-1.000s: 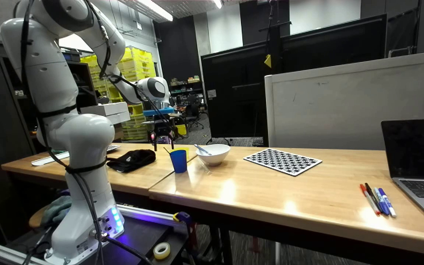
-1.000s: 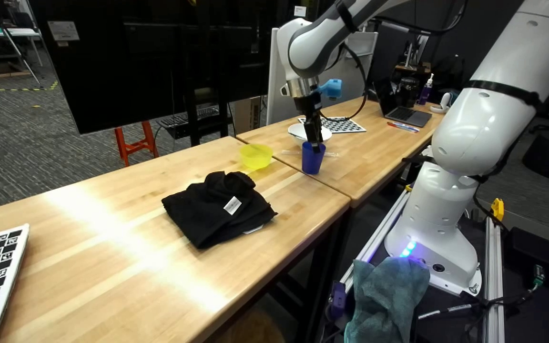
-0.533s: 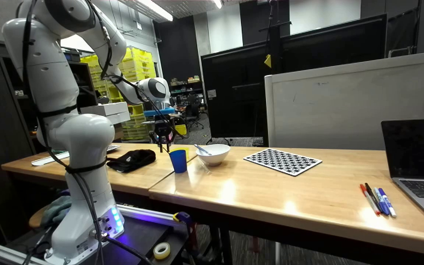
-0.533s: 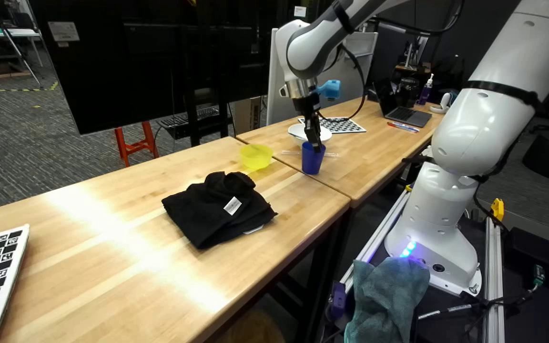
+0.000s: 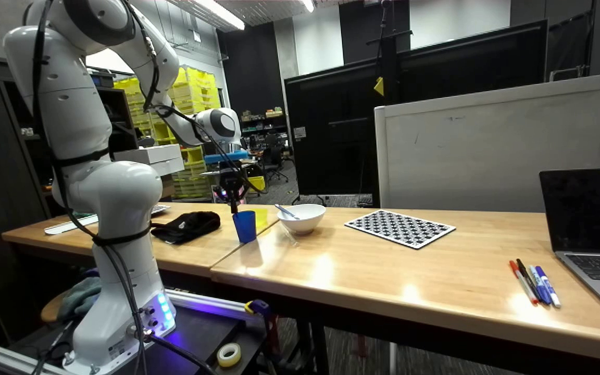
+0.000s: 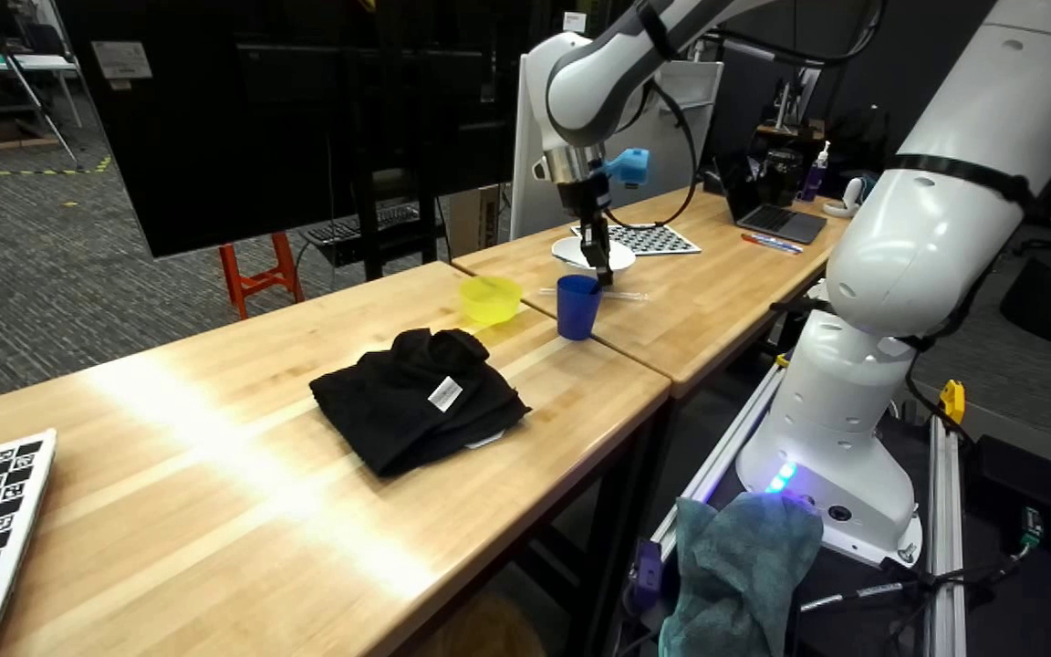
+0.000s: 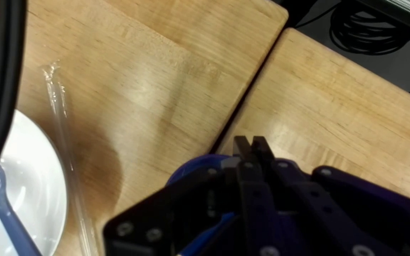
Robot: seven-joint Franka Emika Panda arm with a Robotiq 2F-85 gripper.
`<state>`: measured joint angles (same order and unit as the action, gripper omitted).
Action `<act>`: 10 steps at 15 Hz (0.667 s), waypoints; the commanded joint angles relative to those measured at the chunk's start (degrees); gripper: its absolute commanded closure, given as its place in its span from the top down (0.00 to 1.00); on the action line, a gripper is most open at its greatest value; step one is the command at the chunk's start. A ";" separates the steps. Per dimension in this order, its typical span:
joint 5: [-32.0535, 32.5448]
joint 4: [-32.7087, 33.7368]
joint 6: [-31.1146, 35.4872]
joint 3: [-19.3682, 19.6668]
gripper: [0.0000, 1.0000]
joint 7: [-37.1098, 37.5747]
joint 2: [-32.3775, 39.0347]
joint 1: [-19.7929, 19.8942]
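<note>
Two wooden tables meet at a thin seam: right table (image 5: 383, 271) takes the right side in an exterior view, left table (image 6: 124, 511) the near left in an exterior view. White arm (image 5: 115, 192) reaches out over that seam, wrist aimed down. Checkered board (image 5: 401, 228) lies flat on the right table, right of the white bowl in an exterior view; laptop (image 5: 586, 213) sits further right, lid up. Black cloth (image 6: 421, 397) is heaped on the left table, left of the cup and nearer in an exterior view. Gripper (image 7: 250, 140) points down at the cup's rim, at its left edge in an exterior view. Jaws together, tips side by side; can't tell whether cup wall or anything thin is pinched between. White bowl (image 7: 30, 170) is on the right table, near the cup, apart from it. Yellow bowl (image 6: 491, 301) is on the left table, left of the cup in an exterior view. Blue cup (image 6: 577, 315) is over the seam, mouth up, roughly upright, right below the gripper; base contact unclear. Clear tube (image 7: 66, 142) lies between white bowl and cup. Blue utensil (image 7: 9, 220) rests in the white bowl.
</note>
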<state>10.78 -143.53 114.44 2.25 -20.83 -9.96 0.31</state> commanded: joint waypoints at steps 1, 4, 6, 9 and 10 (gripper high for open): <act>0.62 0.16 -0.33 -0.15 0.01 0.26 -0.17 -0.13; 0.96 0.08 -0.69 -0.20 0.01 0.69 -0.74 -0.04; 1.27 0.08 -1.08 -0.24 0.01 0.91 -1.27 0.01; 1.88 0.00 -1.67 -0.35 0.01 1.38 -2.53 0.02; 2.08 0.00 -1.99 -0.38 0.01 1.59 -3.10 0.03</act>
<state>11.52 -143.21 114.29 2.25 -20.65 -10.26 0.35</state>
